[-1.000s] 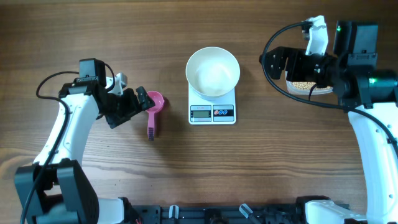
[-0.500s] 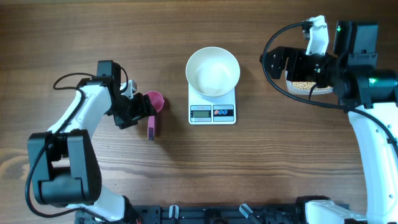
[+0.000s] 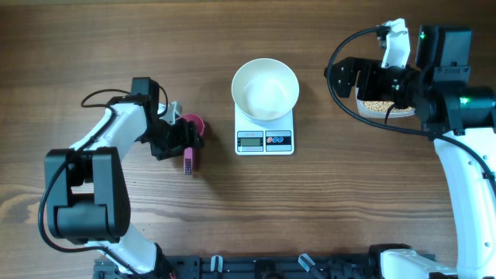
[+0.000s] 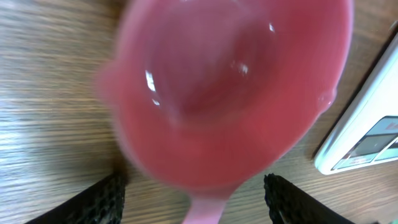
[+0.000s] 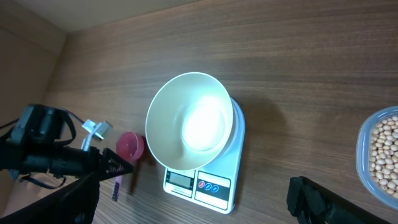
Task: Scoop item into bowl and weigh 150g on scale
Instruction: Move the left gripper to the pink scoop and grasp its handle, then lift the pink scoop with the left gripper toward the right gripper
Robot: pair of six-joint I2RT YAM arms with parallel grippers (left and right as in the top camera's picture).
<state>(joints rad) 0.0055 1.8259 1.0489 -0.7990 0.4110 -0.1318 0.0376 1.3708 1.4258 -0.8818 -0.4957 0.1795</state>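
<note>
While the bowl (image 3: 266, 89) sits on the scale (image 3: 265, 133), the left gripper (image 4: 193, 199) straddles the pink scoop (image 4: 230, 93), jaws parted. The right gripper (image 5: 193, 199) hangs released near the beans (image 5: 387, 152).

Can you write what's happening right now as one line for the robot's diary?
left gripper: around pink scoop, not closed | right gripper: open, empty | bowl: empty, on scale | beans: in tub

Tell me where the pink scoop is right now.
In the overhead view the pink scoop lies on the table left of the scale, right at the left gripper, whose fingers flank its handle in the wrist view.
</note>
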